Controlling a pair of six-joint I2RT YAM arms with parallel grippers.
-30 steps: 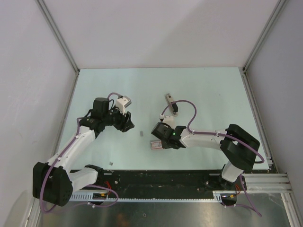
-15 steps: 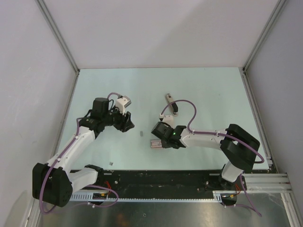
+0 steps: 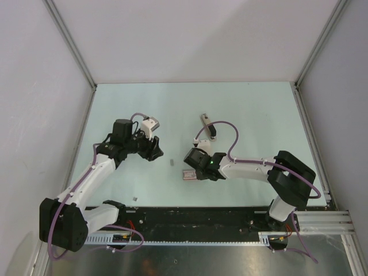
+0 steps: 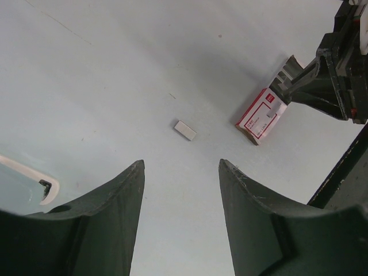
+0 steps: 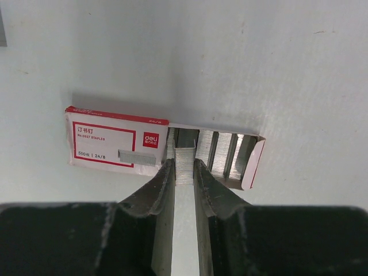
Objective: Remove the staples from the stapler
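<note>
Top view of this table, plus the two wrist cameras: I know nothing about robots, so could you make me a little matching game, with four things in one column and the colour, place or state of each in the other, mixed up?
Things:
1. stapler
2. staple box
3. loose staple strip
4. left gripper

Descriptions:
A. open, holding nothing
B. red and white, with its tray slid out
C. black with a pale top
D. lying alone on the table between the two arms

Pairs: 1-C, 2-B, 3-D, 4-A
</note>
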